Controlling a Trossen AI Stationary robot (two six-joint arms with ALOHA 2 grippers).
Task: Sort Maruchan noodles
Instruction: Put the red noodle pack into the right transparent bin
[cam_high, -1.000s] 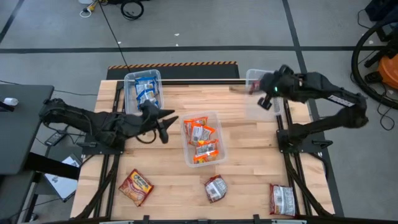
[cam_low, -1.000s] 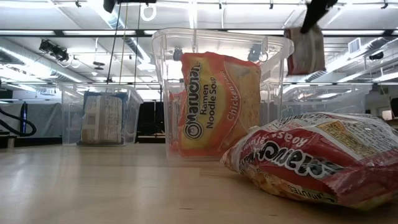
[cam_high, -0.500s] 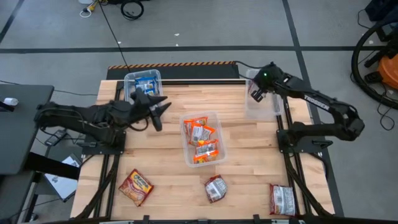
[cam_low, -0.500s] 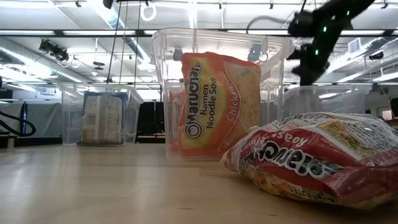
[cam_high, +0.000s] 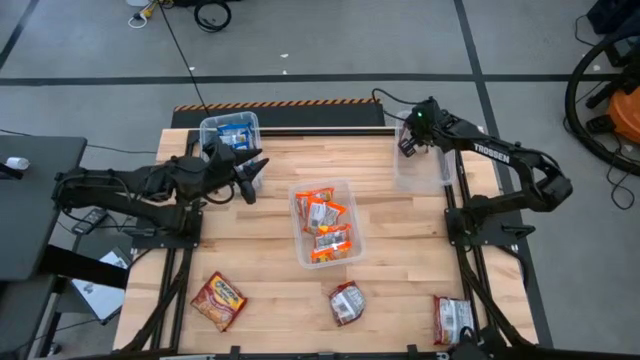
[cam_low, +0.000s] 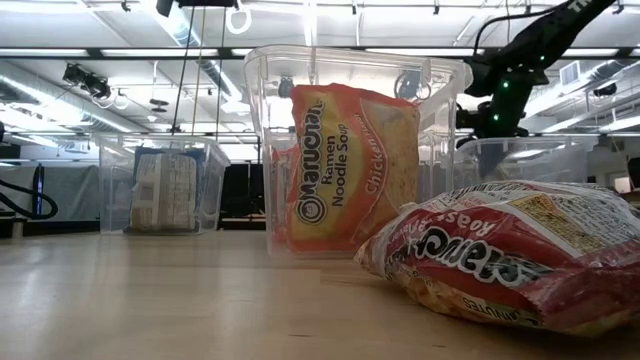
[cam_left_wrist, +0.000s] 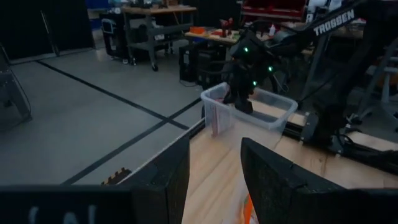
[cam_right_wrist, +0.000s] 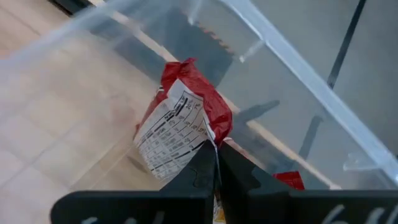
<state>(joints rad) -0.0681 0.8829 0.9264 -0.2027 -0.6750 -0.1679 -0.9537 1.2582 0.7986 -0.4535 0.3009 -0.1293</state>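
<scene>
from above, blue packets (cam_high: 233, 142) and orange packets (cam_high: 323, 225) sit binned while three packets (cam_high: 347, 302) wait on the table (cam_high: 400, 240); low, one red packet (cam_low: 500, 250) lies near; left gripper (cam_left_wrist: 214, 171) spread, right gripper (cam_right_wrist: 216, 163) pinching a red packet (cam_right_wrist: 180, 124) inside its bin (cam_right_wrist: 298, 74).

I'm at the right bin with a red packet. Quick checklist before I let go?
1. Right tool above right bin: ok.
2. Red packet inside the bin walls: ok.
3. Right tool shut on the packet: ok.
4. Packet resting on the bin floor: cannot tell.
5. Left tool out of the way: ok, open beside the left bin.
</scene>
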